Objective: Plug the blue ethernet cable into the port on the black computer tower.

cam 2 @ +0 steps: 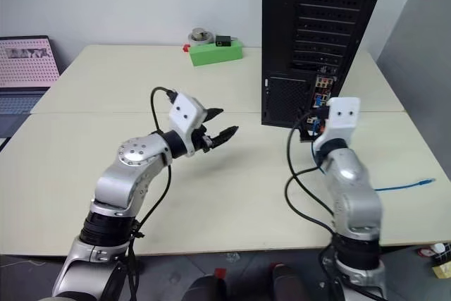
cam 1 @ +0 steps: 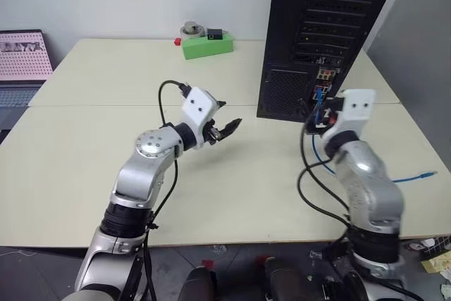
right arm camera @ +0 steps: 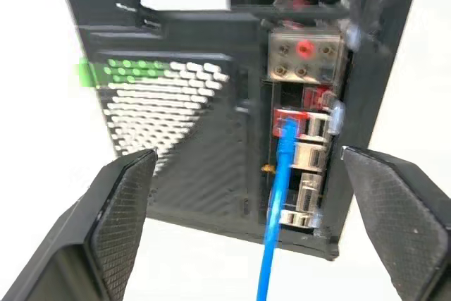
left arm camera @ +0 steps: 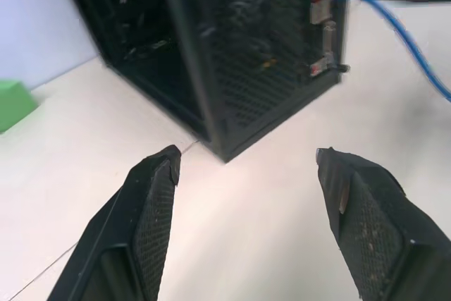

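The black computer tower [cam 1: 317, 33] stands upright at the back right of the table. The blue ethernet cable [right arm camera: 277, 195] has one end sitting in the port [right arm camera: 285, 125] on the tower's silver connector panel. From there it trails down and off to the right across the table [cam 1: 417, 175]. My right gripper [right arm camera: 248, 154] is open just in front of the panel, its fingers wide on either side of the cable and not touching it. My left gripper [cam 1: 227, 118] is open and empty over the table's middle, pointing toward the tower's lower corner [left arm camera: 225, 153].
A green box [cam 1: 207, 45] with small items on top sits at the table's back edge. A laptop [cam 1: 25, 61] stands at the far left. A seam crosses the cream table [cam 1: 84, 174]. A grey panel rises to the right of the tower.
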Available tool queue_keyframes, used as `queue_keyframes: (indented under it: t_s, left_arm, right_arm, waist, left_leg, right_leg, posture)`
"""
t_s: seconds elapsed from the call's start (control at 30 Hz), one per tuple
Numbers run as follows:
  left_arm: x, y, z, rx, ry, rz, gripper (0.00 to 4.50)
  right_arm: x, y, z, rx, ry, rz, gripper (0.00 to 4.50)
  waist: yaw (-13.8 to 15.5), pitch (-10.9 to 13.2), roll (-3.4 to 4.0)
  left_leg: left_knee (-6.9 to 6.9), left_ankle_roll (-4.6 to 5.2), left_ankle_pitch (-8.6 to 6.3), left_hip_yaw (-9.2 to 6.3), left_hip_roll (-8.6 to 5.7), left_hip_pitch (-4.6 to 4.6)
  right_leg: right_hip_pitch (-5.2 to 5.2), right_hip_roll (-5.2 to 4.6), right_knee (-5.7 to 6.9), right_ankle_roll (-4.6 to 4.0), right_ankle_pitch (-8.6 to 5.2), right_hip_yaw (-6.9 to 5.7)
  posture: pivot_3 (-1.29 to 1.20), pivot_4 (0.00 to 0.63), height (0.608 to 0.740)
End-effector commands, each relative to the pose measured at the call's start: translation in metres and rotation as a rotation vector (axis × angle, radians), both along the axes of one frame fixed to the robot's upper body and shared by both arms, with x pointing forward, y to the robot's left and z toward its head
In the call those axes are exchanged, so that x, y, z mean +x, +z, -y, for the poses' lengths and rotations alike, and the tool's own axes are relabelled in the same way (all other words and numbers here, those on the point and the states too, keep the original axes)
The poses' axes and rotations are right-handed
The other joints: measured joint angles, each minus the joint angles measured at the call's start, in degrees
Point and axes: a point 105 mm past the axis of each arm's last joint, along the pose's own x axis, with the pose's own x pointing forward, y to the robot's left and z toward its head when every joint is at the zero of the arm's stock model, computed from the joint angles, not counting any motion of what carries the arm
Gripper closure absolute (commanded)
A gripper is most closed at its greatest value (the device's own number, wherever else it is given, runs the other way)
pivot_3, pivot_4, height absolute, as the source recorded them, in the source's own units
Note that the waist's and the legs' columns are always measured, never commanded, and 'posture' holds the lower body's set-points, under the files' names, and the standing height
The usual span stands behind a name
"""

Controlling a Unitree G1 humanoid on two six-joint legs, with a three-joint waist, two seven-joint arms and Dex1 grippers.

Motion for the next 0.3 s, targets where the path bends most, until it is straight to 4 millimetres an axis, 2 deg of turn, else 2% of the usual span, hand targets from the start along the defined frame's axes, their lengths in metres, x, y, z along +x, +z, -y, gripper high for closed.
queue_keyframes:
  t_s: [0.03,0.13,0.3]
  left_arm:
    - [-0.001,0.015,-0.015,-0.02,0.001,0.013,1.24]
    - [-0.007,0.019,-0.028,-0.023,-0.035,-0.007,1.24]
    - [-0.016,0.018,-0.032,0.014,-0.092,-0.009,1.24]
  right_arm:
    - [-0.023,0.024,0.005,-0.068,0.118,0.072,0.1]
    - [-0.037,0.028,0.029,-0.15,0.167,0.046,0.1]
    - [-0.043,0.027,0.037,-0.182,0.205,0.001,0.1]
  waist:
    - [0.0,0.0,0.0]
    - [0.1,0.0,-0.02]
    - [0.1,0.0,-0.02]
  left_leg:
    - [0.0,0.0,0.0,0.01,-0.01,0.02]
    - [-0.02,0.0,0.0,0.01,-0.03,-0.01]
    - [-0.03,0.01,-0.01,0.02,-0.02,0.0]
  right_leg:
    - [0.02,0.0,-0.02,0.02,-0.01,-0.01]
    - [0.04,0.06,-0.13,0.07,-0.04,-0.08]
    - [0.09,0.07,-0.26,0.02,-0.01,-0.07]
  posture:
    - [0.0,0.15,0.74]
    - [0.0,0.15,0.74]
    - [0.0,0.15,0.74]
